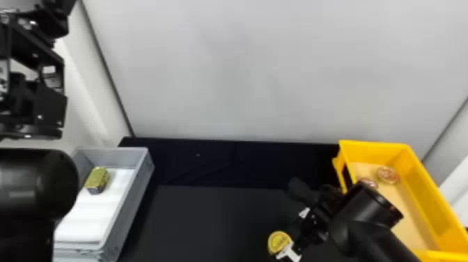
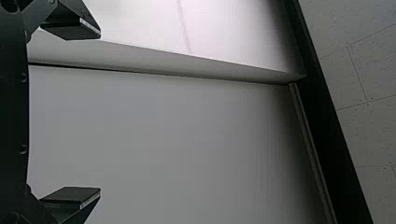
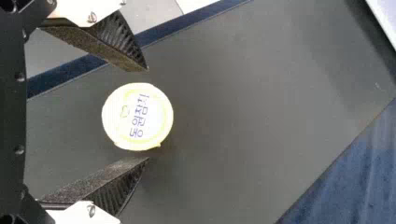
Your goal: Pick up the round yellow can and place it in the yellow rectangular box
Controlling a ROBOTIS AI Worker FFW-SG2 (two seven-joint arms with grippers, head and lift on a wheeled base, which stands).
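Note:
My right gripper (image 1: 290, 242) is low over the dark table at the lower right of the head view, beside the round yellow can (image 1: 279, 242). In the right wrist view the can (image 3: 137, 116) lies between the two fingers of the right gripper (image 3: 148, 114), which is open, with gaps on both sides of the lid. The yellow rectangular box (image 1: 426, 181) is at the right, partly behind the right arm. My left gripper (image 1: 34, 87) is raised at the upper left of the head view, parked; the left wrist view has this gripper (image 2: 99, 113) open, with nothing between its fingers.
Two round cans (image 1: 387, 175) lie inside the yellow box. On the left is a grey box (image 1: 134, 195) holding a rectangular yellow-green tin (image 1: 97, 180) on a white base. The dark table (image 1: 209, 216) spans between the boxes, with a pale wall (image 1: 243, 69) behind.

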